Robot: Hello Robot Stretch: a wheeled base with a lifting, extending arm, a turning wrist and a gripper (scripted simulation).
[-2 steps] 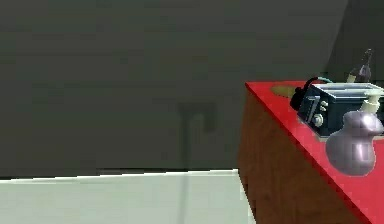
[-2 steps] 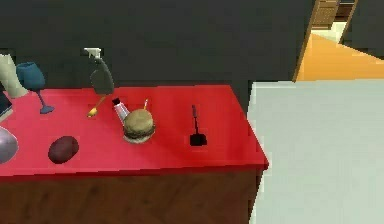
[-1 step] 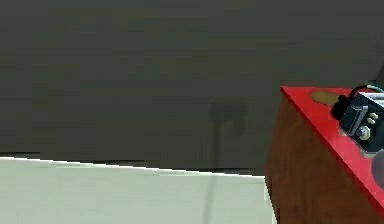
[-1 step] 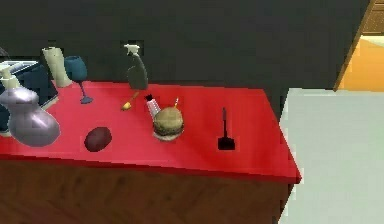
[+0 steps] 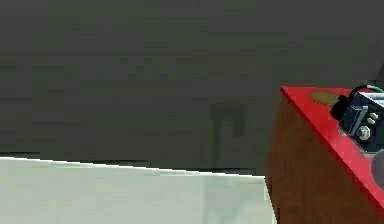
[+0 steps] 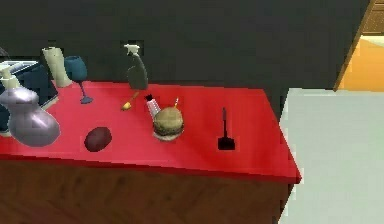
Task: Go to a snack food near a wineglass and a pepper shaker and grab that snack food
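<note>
You've got the red counter [image 6: 250, 150] across the arm side view, dark wall behind. The snack food [image 6: 168, 122], a round tan-and-brown bun-like lump, sits near the counter's middle. A small pale shaker-shaped thing [image 6: 152, 104] is just beside it, up and left. The dark blue wineglass [image 6: 82, 78] stands upright farther left, well apart from the snack.

Also there:
- tall spray bottle [image 6: 133, 68] behind the shaker
- pale vase [image 6: 52, 62]
- grey-lilac jug [image 6: 28, 115] at the left edge
- dark reddish oval [image 6: 97, 138] near the front
- black thin-handled utensil [image 6: 226, 130] right of the snack

Pincer state: you cannot tell.

In the forward view you see the counter's red corner [image 5: 310, 125] at right, carrying a dark boxy gadget [image 5: 365, 118].
</note>
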